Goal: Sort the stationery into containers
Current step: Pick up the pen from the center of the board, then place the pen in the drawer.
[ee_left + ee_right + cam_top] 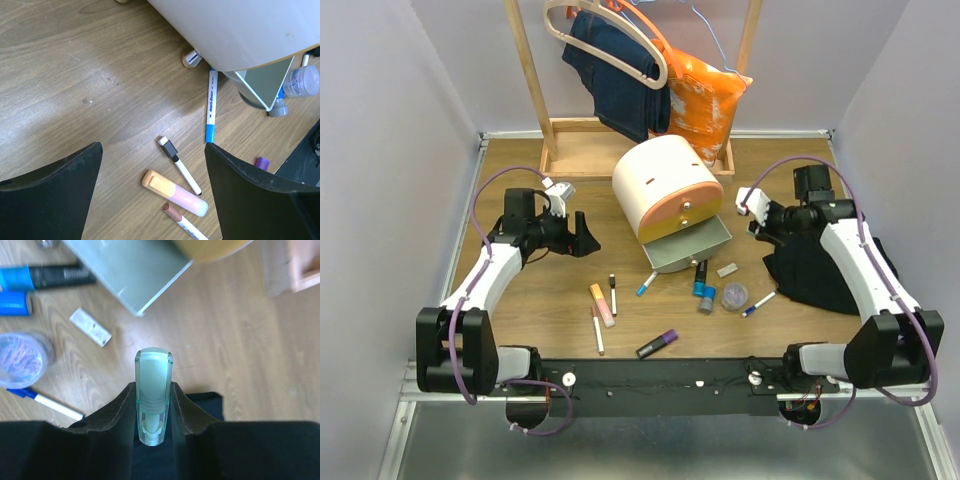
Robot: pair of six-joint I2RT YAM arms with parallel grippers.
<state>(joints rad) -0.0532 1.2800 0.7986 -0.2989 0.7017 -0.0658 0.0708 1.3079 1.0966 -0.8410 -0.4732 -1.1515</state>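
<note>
The cream-white cabinet (665,185) lies tilted with one grey-green drawer (692,245) pulled open. My right gripper (757,215) is to the right of the drawer, shut (152,392) on a pale green, clear-cased stick (152,370). My left gripper (582,238) is open and empty left of the cabinet. In the left wrist view it (152,195) hovers over an orange-pink highlighter (175,192), a black-capped white pen (179,164) and a brown-capped pen (182,222). A blue-capped pen (211,106) lies near the cabinet foot.
More items lie in front of the drawer: blue markers (703,285), a clear round container (734,296), a grey block (727,269), a blue-tipped pen (758,303), a purple marker (657,344). A dark cloth (820,265) lies at the right. A wooden rack (590,140) stands behind.
</note>
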